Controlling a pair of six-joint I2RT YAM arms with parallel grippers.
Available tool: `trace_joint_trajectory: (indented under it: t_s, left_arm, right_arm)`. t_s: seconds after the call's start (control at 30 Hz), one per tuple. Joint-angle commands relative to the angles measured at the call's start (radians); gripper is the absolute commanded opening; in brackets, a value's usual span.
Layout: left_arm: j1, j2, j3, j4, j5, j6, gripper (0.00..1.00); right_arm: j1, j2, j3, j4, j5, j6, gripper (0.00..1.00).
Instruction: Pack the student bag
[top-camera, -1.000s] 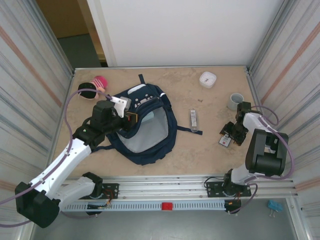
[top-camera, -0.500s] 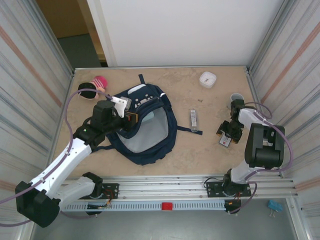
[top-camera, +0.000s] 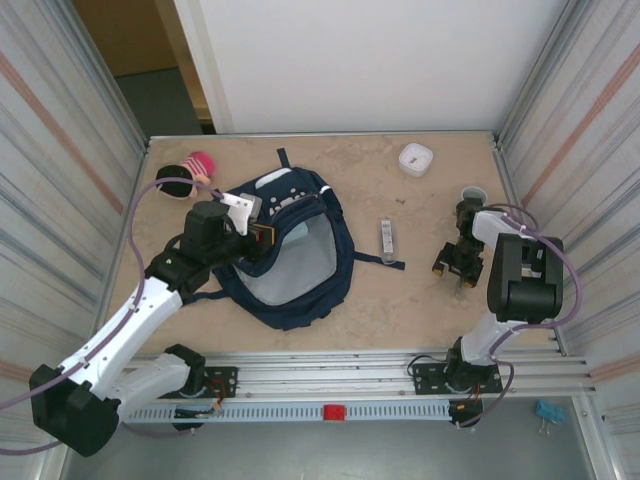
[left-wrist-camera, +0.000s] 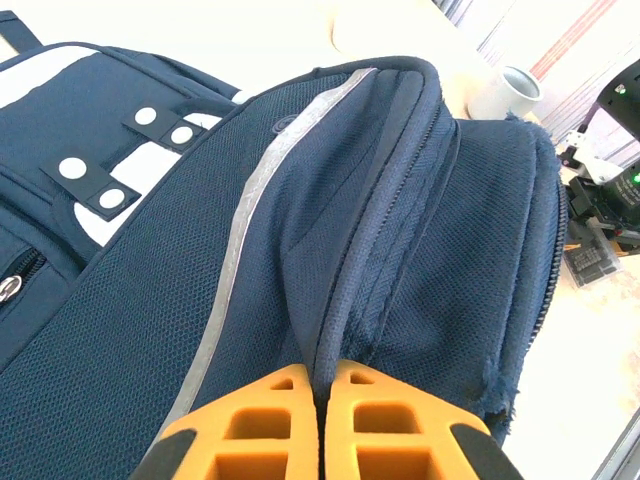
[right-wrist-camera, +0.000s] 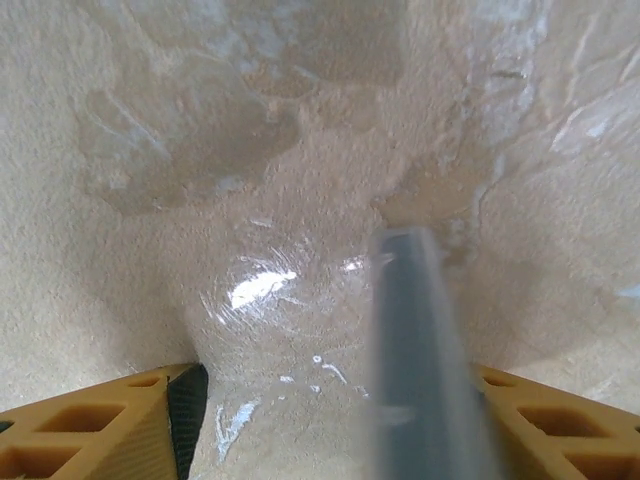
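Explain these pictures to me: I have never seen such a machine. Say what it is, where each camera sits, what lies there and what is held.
These are two robot arms bolted at the near edge of a table. The wide picture comes from a camera above and behind them. The other two come from a camera on each wrist, looking past that arm's own orange fingers. A navy student bag lies open on the table. The left gripper is shut on the bag's opening edge, seen close up in the left wrist picture. The right gripper is open, low over the table, with a thin grey slab between its fingers, too blurred to name. Also lying there: a white tub, a grey cup, a clear flat case and a pink-and-black thing.
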Motion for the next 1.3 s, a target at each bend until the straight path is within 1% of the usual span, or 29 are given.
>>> trace_joint_trajectory:
  t_s: [0.0,0.07,0.13,0.17,0.23,0.27,0.3,0.33,0.43,0.53,0.67,0.83,0.97,1.0,1.03,1.17,1.27]
  left_arm:
    - [-0.005,-0.035,0.018,0.026,-0.001,0.002,0.03]
    - [-0.005,-0.035,0.019,0.026,0.000,0.001,0.03]
    - [-0.005,-0.035,0.018,0.026,-0.001,0.002,0.03]
    - [-0.005,-0.035,0.018,0.025,0.002,0.001,0.03]
    - [-0.004,-0.035,0.018,0.027,0.002,0.001,0.03]
    - [-0.004,-0.035,0.018,0.027,0.002,0.001,0.03]
    - [-0.005,-0.036,0.018,0.027,0.002,0.001,0.03]
    - [-0.005,-0.035,0.018,0.027,0.003,0.001,0.03]
    - [-0.005,-0.036,0.019,0.026,0.005,0.001,0.03]
    - [-0.005,-0.039,0.018,0.026,0.004,0.000,0.03]
    - [-0.005,-0.041,0.015,0.028,0.002,0.001,0.03]
    - [-0.005,-0.041,0.013,0.028,0.002,0.003,0.03]
    - [-0.004,-0.044,0.013,0.028,-0.001,0.002,0.03]
    - [-0.006,-0.045,0.012,0.030,-0.003,0.004,0.03]
    - [-0.005,-0.048,0.010,0.033,-0.004,0.003,0.03]
    - [-0.004,-0.048,0.008,0.040,0.001,-0.004,0.03]
    - [-0.004,-0.047,0.004,0.060,0.046,-0.020,0.03]
  right_arm:
    - [0.007,0.009,-0.001,-0.006,0.015,-0.027,0.65]
    - [0.007,0.012,0.002,-0.015,0.028,-0.031,0.65]
    - [0.007,0.011,-0.001,-0.022,0.037,-0.032,0.61]
    - [0.005,0.009,-0.003,-0.023,0.036,-0.031,0.58]
    - [0.007,0.002,-0.004,-0.024,0.034,-0.030,0.48]
    - [0.007,-0.001,-0.002,-0.027,0.035,-0.029,0.46]
    - [0.007,-0.002,-0.002,-0.028,0.034,-0.029,0.46]
    - [0.007,-0.003,-0.001,-0.030,0.034,-0.028,0.49]
    - [0.006,0.007,0.009,-0.045,0.034,-0.025,0.66]
    - [0.001,0.007,0.005,-0.042,0.035,-0.020,0.70]
    - [-0.021,0.020,-0.008,-0.019,0.004,-0.026,0.70]
    - [-0.022,0.051,-0.016,0.005,-0.012,-0.030,0.69]
    - [-0.015,0.055,-0.018,0.024,-0.022,-0.032,0.62]
    - [-0.012,0.051,-0.019,0.024,-0.023,-0.034,0.58]
    - [-0.010,0.041,-0.020,0.024,-0.025,-0.034,0.56]
    - [0.000,-0.027,-0.042,0.032,-0.049,-0.037,0.55]
    - [0.003,-0.091,-0.051,0.026,-0.080,-0.035,0.53]
